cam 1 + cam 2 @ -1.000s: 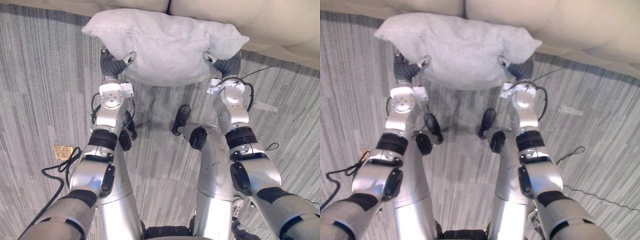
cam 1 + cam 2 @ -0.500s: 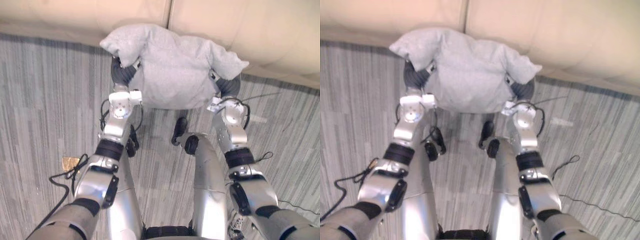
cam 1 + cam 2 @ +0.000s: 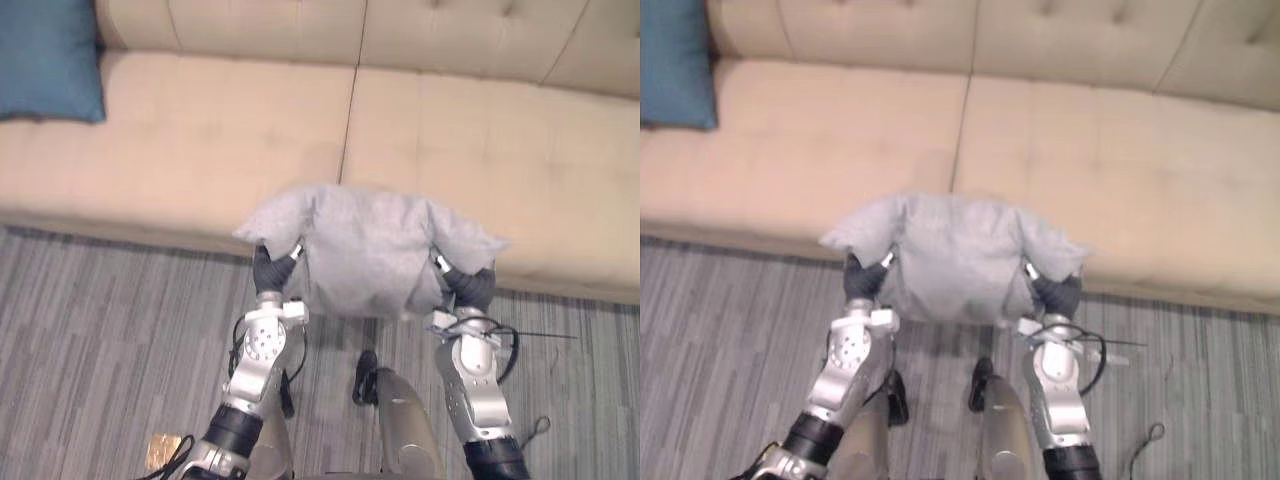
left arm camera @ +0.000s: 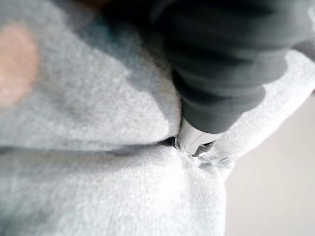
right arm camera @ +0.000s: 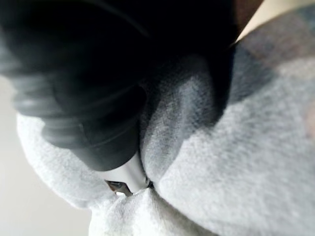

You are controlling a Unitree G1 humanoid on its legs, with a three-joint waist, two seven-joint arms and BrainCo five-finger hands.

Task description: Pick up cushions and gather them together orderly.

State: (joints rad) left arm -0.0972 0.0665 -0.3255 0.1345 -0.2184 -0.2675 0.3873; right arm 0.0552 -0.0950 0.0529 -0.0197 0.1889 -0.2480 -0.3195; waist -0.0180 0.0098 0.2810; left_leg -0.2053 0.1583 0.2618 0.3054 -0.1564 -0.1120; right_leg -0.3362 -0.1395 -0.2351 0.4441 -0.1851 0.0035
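Note:
A grey cushion (image 3: 365, 250) hangs in front of the beige sofa's (image 3: 180, 150) front edge, held up between my two hands. My left hand (image 3: 272, 272) grips its left end and my right hand (image 3: 468, 285) its right end. In the left wrist view a finger (image 4: 194, 140) digs into a fold of the grey cloth (image 4: 98, 196). The right wrist view shows the same, a finger (image 5: 125, 177) sunk into bunched cloth (image 5: 236, 162). The cushion is squeezed narrow, with its corners sticking out past both hands. A blue cushion (image 3: 45, 60) lies on the sofa seat at the far left.
The sofa has two wide seat cushions with a seam (image 3: 348, 120) between them and a tufted back. Grey striped carpet (image 3: 100, 330) lies in front of it. A small yellowish scrap (image 3: 163, 450) sits on the carpet at the lower left.
The view has swung up from the carpet to the sofa. Both hands have lifted the grey cushion toward the sofa's edge, curling tighter and squeezing it narrower.

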